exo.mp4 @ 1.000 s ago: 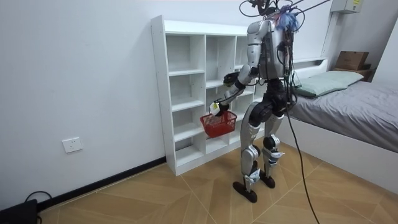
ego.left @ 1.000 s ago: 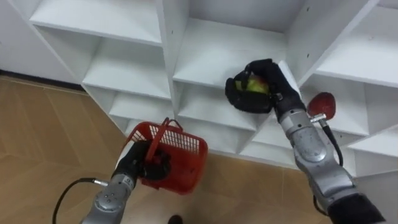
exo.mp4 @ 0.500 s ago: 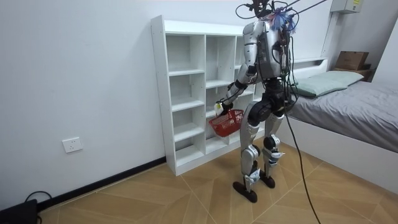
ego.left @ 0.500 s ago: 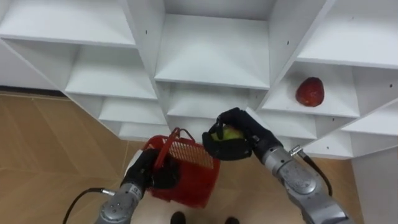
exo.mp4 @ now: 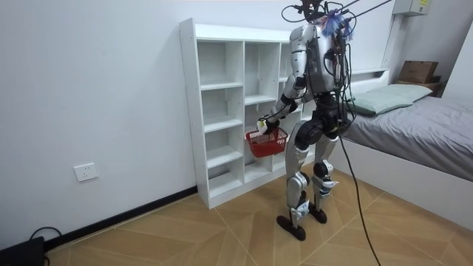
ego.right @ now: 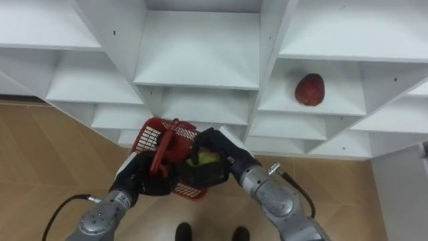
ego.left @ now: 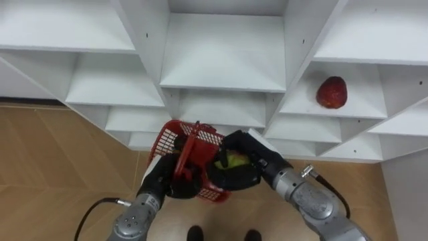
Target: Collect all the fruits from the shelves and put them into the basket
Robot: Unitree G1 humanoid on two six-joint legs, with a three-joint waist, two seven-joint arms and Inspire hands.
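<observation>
Red basket [ego.left: 164, 140] gripped by handle in curled left robot hand [ego.left: 167, 184], held before closet [ego.left: 221, 67] as catch bin. Yellow-green fruit [ego.left: 233, 161] clamped in right robot hand [ego.left: 246, 175] at basket's right rim; release judged next. Red fruit [ego.left: 332, 92] uncollected, mid-shelf [ego.left: 374, 104], right compartment.

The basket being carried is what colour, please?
The basket is red, clearest in the left eye view.

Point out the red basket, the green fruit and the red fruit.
red basket [ego.left: 165, 142], left eye view, mesh wall
green fruit [ego.left: 235, 161], left eye view, visible top
red fruit [ego.left: 332, 92], left eye view, middle
</observation>
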